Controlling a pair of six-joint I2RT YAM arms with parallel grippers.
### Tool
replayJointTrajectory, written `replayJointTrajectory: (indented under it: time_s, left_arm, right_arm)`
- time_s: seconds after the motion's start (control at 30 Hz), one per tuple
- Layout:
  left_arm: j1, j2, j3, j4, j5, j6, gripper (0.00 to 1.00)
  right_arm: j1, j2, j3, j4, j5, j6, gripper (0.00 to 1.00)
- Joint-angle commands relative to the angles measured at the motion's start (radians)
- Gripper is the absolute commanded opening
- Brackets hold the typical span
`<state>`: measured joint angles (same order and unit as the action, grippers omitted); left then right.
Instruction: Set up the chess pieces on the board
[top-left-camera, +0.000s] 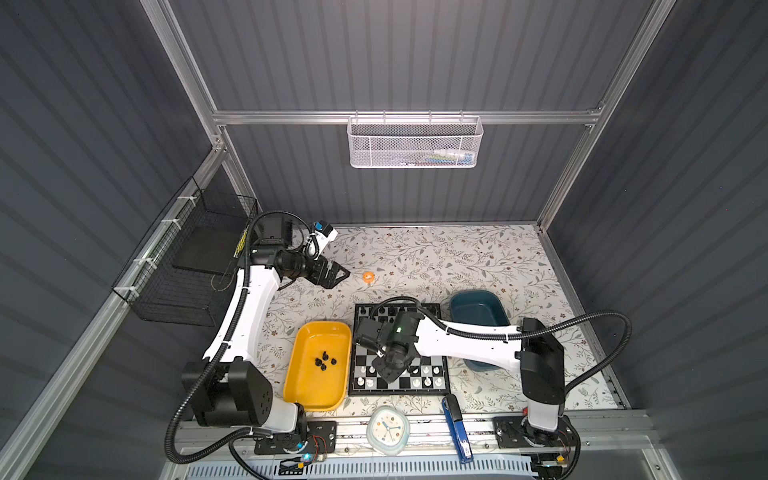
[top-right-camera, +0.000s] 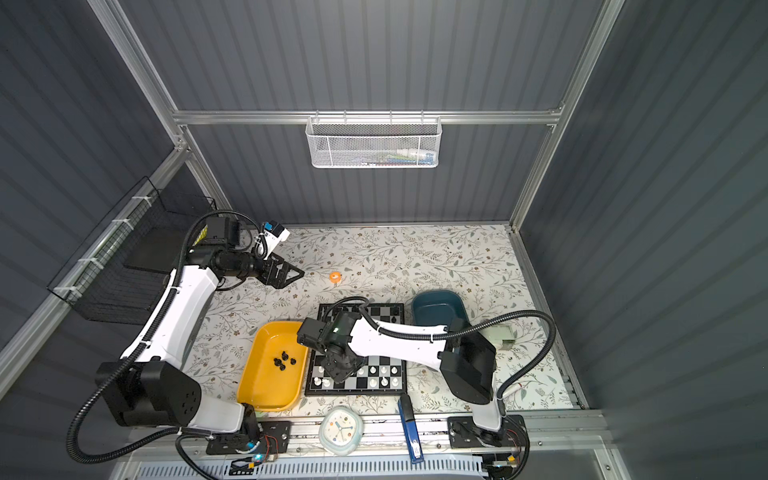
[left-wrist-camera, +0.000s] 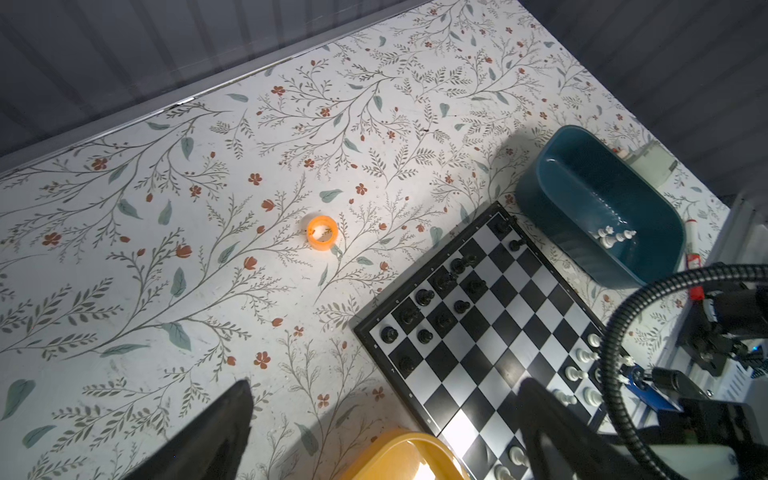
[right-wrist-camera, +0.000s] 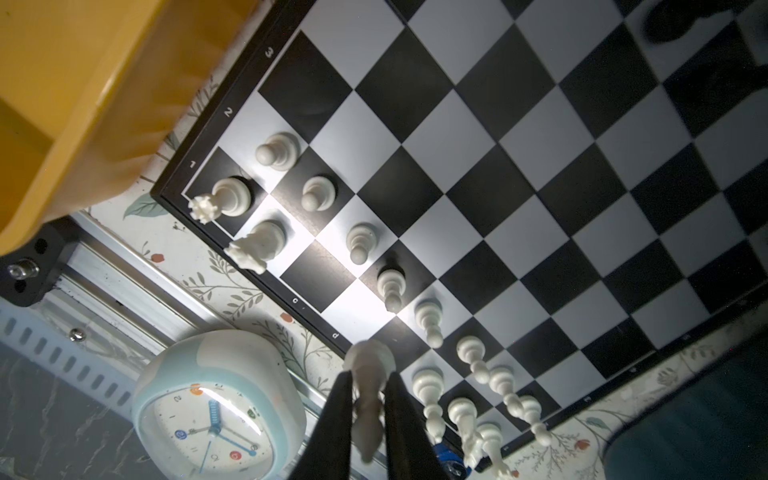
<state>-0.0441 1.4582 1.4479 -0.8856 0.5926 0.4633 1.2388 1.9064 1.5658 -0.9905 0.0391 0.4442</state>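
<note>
Currently in your right gripper (right-wrist-camera: 369, 380): a white piece (right-wrist-camera: 368, 407), clamped between both fingers (right-wrist-camera: 336, 415), wide base pointing away from the wrist camera.
Where that piece hangs: at the near edge of the board (right-wrist-camera: 498, 166), by the frame letter d; you cannot tell whether its base touches.
Your right arm: stretched across the board from the right, wrist bent so the gripper points down at the near rows.
Your left gripper (top-left-camera: 337, 274): jaws spread wide, nothing between them, touching nothing.
Your left arm: raised over the far left of the table (top-left-camera: 457, 257), well apart from the board, gripper aimed toward the orange ring (top-left-camera: 368, 277).
White pieces (right-wrist-camera: 318, 193): standing in the two near rows.
Black pieces (left-wrist-camera: 442, 286): standing in the two far rows, some squares bare.
Yellow tray (top-left-camera: 305, 399): just left of the board, a few spare black pieces (top-left-camera: 325, 360) inside.
Teal tray (left-wrist-camera: 582, 174): just right of the board, a few spare white pieces (left-wrist-camera: 615, 237) lying inside.
Front rail: clock (top-left-camera: 388, 428) and blue stapler (top-left-camera: 457, 432).
</note>
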Motion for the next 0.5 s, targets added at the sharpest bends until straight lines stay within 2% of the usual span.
replayJointTrajectory:
  time_s: [0.0, 0.2, 0.47]
  left_arm:
    - [0.007, -0.03, -0.011, -0.063, 0.066, 0.057, 1.0]
    - [0.007, -0.029, 0.014, -0.122, 0.095, 0.123, 1.0]
    - [0.007, -0.049, 0.022, -0.166, 0.072, 0.144, 0.99]
  right_arm:
    - [0.008, 0.02, 0.02, -0.004, -0.01, -0.02, 0.18]
    - [0.01, 0.028, 0.018, -0.001, -0.016, -0.059, 0.18]
    - [0.014, 0.031, 0.002, 0.008, -0.027, -0.09, 0.18]
